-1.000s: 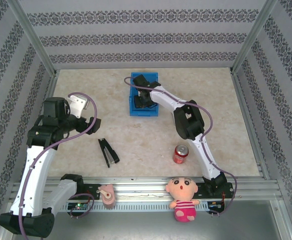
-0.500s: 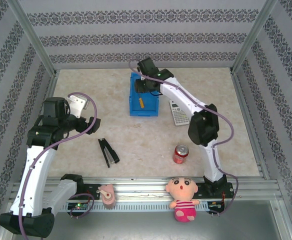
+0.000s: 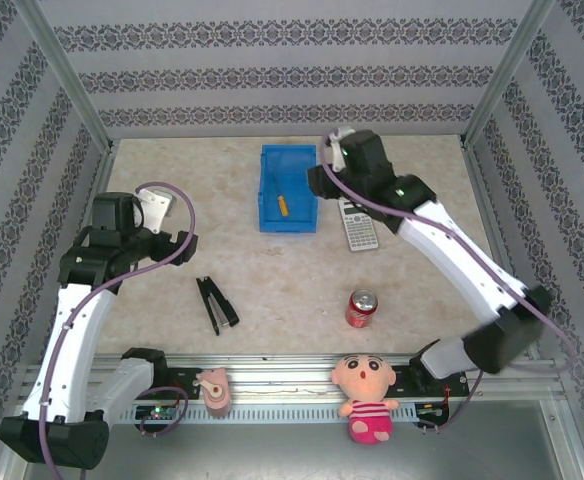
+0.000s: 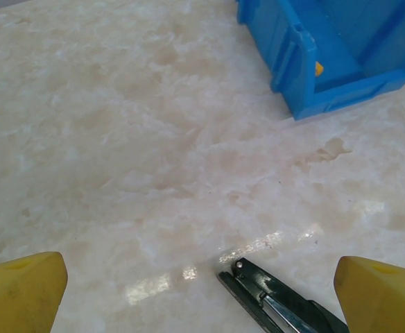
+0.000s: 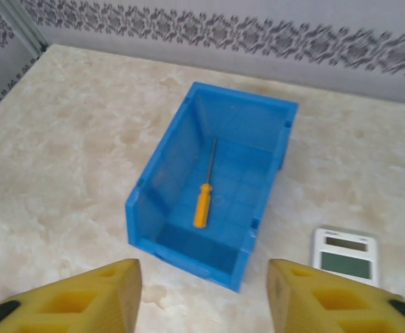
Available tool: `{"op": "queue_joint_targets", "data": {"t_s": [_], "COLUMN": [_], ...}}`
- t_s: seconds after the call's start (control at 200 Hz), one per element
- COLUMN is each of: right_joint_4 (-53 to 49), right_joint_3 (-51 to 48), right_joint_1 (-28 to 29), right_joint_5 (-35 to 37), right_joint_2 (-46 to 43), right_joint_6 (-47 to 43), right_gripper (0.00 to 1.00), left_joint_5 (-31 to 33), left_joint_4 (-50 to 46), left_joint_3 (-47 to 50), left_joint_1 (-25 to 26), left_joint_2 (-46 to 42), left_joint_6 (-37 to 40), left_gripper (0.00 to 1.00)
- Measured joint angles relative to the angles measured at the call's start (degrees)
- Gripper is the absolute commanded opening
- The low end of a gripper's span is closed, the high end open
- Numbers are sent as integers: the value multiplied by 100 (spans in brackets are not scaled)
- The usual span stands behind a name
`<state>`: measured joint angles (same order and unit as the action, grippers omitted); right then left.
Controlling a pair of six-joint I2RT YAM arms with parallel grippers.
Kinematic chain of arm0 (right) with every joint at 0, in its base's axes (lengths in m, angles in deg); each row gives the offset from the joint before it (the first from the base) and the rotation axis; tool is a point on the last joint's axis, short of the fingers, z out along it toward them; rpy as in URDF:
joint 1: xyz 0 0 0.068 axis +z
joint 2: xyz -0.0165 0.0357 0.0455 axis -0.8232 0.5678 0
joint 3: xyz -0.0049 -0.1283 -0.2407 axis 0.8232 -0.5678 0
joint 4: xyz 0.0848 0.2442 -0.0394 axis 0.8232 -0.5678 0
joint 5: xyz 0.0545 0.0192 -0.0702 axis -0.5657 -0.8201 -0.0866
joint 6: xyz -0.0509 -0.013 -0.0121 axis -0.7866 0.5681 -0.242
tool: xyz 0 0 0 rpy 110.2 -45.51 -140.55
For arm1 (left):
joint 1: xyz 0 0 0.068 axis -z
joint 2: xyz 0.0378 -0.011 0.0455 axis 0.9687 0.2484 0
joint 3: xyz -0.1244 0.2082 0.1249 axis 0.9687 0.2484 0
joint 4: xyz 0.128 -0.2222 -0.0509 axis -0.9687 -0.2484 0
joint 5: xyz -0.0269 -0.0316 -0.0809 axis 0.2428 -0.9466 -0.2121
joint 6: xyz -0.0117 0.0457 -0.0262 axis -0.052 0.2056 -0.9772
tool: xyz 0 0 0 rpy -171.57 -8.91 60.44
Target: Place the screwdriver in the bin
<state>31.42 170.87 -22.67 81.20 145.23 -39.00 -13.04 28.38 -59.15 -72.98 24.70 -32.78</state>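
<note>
Overlooked from high behind, the bin (image 3: pixel 288 226) — shared by all views — is seen at the top edge beyond the left pincer (image 4: pixel 202 291), near the middle beyond the right pincer (image 5: pixel 204 291).

Surface: I see a beige marbled table (image 3: pixel 202 170).
Landmark: bright blue rectangular plastic bin (image 3: pixel 288 223).
Right of bin: slim white-and-grey calculator (image 3: pixel 357 228).
Nearer than bin: black metal stapler (image 3: pixel 217 305), red drinks can (image 3: pixel 361 308).

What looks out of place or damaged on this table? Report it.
Nothing stands out. The screwdriver lies flat inside the upright bin; the stapler, calculator and can sit apart on the table.
</note>
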Motion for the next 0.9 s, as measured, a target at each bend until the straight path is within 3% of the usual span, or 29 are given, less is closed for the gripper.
{"op": "queue_joint_targets", "data": {"t_s": [0.29, 0.44, 0.749, 0.899], "right_joint_4": [216, 173, 219, 584], "right_joint_3": [-1419, -1751, -2194, -2614], "right_joint_1": [-39, -39, -149, -560], "right_joint_5": [376, 444, 592, 802], "right_joint_2": [-1460, -1770, -2212, -2546], "right_joint_6": [48, 35, -46, -140], "right_gripper": [65, 79, 82, 98], "left_joint_5": [431, 826, 1185, 1453], "left_joint_4": [271, 605, 1596, 2540], "left_joint_3": [22, 22, 114, 647], "left_joint_1": [0, 0, 0, 0], "left_joint_2": [415, 581, 1311, 1292], "left_joint_6": [-485, -654, -1165, -1403], "left_gripper": [99, 99, 99, 99]}}
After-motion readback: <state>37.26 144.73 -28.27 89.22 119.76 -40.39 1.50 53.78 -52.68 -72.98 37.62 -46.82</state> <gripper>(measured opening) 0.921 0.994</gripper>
